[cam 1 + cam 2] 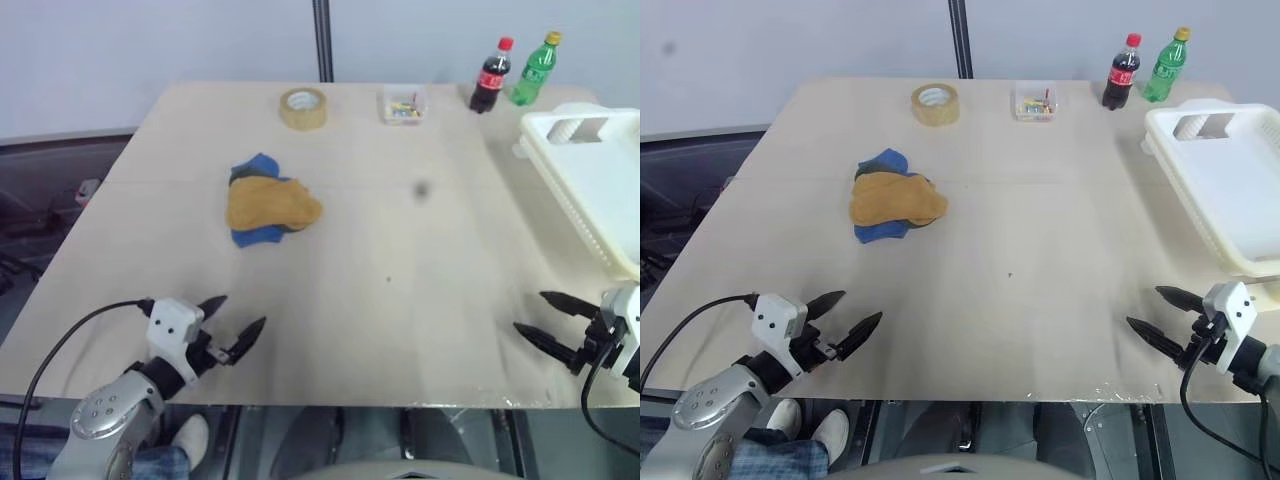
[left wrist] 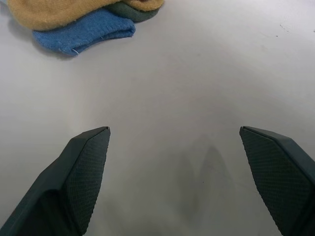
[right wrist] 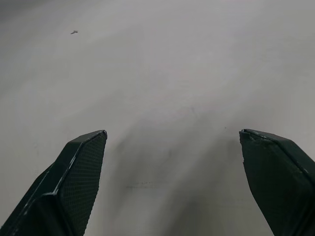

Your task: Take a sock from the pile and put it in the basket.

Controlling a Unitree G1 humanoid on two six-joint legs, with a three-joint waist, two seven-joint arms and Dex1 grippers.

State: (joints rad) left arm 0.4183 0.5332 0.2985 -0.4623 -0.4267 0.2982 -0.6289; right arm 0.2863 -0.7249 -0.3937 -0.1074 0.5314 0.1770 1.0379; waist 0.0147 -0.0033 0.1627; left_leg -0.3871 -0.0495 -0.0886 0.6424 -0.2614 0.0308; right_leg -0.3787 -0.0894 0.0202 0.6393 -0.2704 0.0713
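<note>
Here, both arms low over the near table edge, left pincer [image 1: 232,323] and right pincer [image 1: 545,318] spread, empty.

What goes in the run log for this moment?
phase: start | left claw: open, empty | right claw: open, empty | pile: untouched | basket: no sock seen
</note>
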